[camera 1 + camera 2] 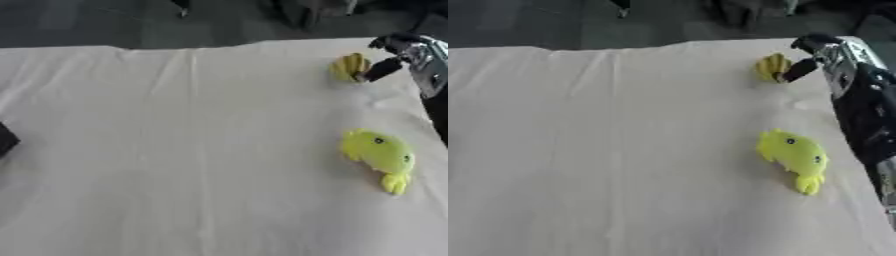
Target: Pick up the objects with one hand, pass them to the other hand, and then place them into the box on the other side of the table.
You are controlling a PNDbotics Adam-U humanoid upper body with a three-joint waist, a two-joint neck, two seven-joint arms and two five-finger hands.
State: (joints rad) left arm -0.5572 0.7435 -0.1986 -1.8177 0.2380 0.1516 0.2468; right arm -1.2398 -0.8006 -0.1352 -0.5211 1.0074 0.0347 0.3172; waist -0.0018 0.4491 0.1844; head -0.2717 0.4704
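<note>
A small bunch of yellow bananas lies near the table's far right edge. My right hand comes in from the right just beside it, a dark fingertip touching or nearly touching the bunch; whether the fingers are curled round it does not show. A yellow-green plush crab lies on the white cloth nearer me on the right, apart from the hand. My left hand is not in sight.
A white cloth covers the table. A dark object juts in at the left edge in the left eye view. Dark floor and furniture legs lie beyond the far edge.
</note>
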